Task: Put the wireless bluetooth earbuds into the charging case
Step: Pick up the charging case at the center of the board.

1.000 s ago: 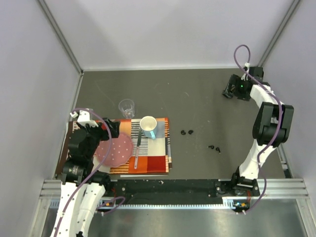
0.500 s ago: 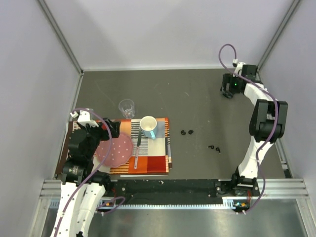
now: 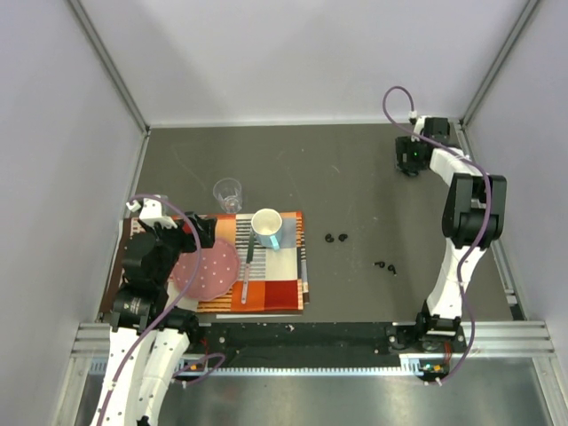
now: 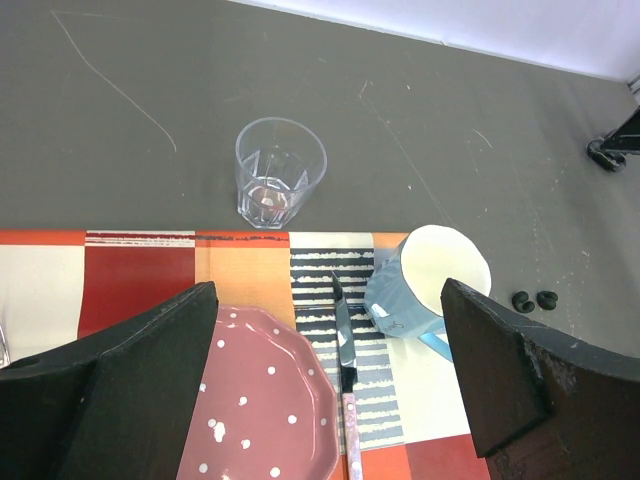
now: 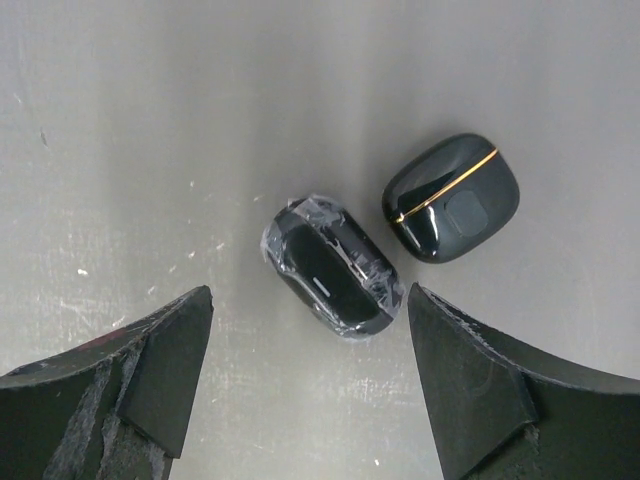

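Black left hand (image 4: 328, 330) hangs spread and empty over the mat (image 4: 140, 270). On the worktop (image 3: 355, 177) all 4 earbuds (image 3: 335, 238) lie loose, none inserted. Right hand (image 5: 308, 300) is spread above 2 shut cases (image 5: 333, 265), gripping nothing.

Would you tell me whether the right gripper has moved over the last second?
Yes: the right gripper shifted left, away from the right wall.

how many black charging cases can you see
2: the film-wrapped case lies centre of the right wrist view, the gold-lined case just up and right of it. None seems hidden.
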